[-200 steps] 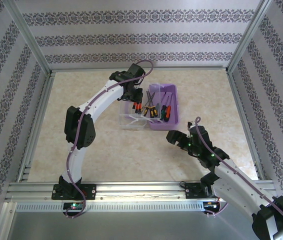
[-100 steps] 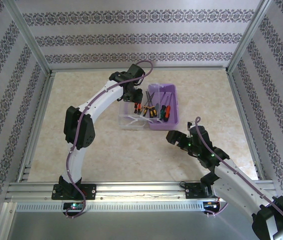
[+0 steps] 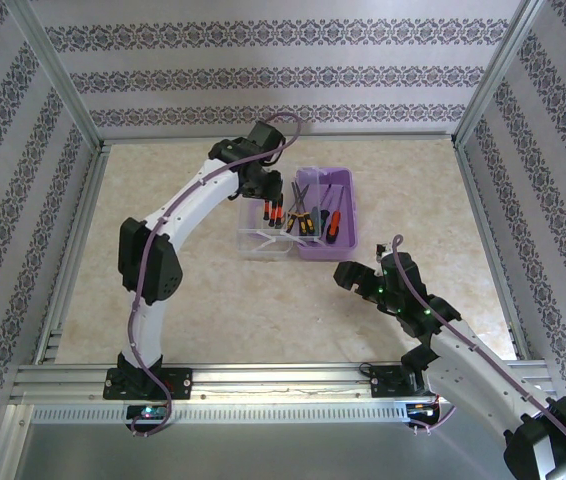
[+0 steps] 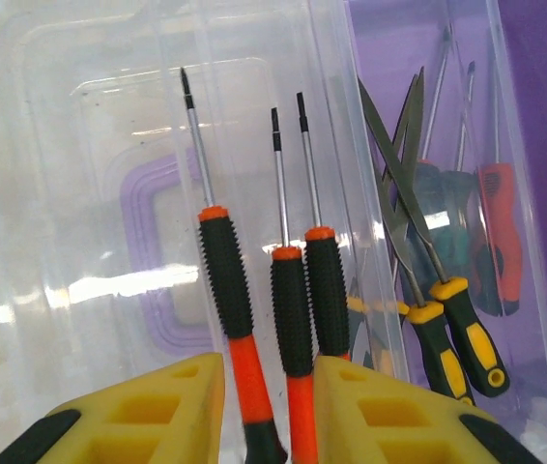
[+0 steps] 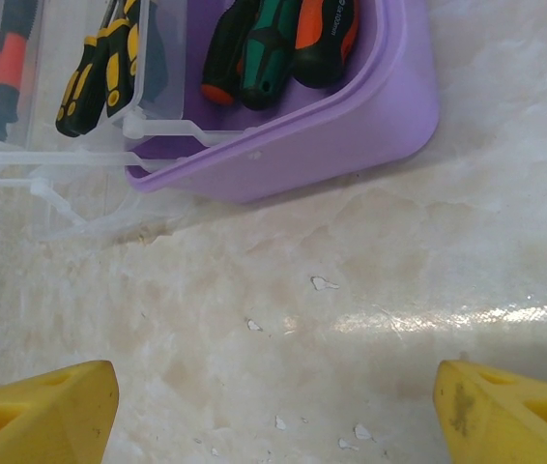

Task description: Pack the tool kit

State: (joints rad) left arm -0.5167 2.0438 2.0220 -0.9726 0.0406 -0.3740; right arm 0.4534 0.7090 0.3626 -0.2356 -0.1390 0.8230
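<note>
1. The small translucent purple plastic box (image 3: 335, 180) is found open near the middle of the marbled surface (image 5: 399, 271). Its clear plastic lid (image 4: 90, 145) is laid flat just beside it.
2. Three slim screwdrivers with ribbed black-and-orange handles (image 4: 293, 290) are seen lying over that lid. Their handles run between the parted fingers of the left hand (image 4: 269, 372); whether they are pinched cannot be told.
3. The right hand (image 5: 273, 377) is held wide open and empty over bare surface near the box.
4. Green, black and orange-red handled screwdrivers (image 5: 264, 58) are spotted inside the purple tray. A yellow-and-black handled pair (image 4: 452, 324) lies along the seam between lid and tray; which side cannot be told.
5. The drivers are judged light, stiff and prone to rolling, so the ribbed handles are best taken, not the thin shafts. The box itself is likely shoved easily.
</note>
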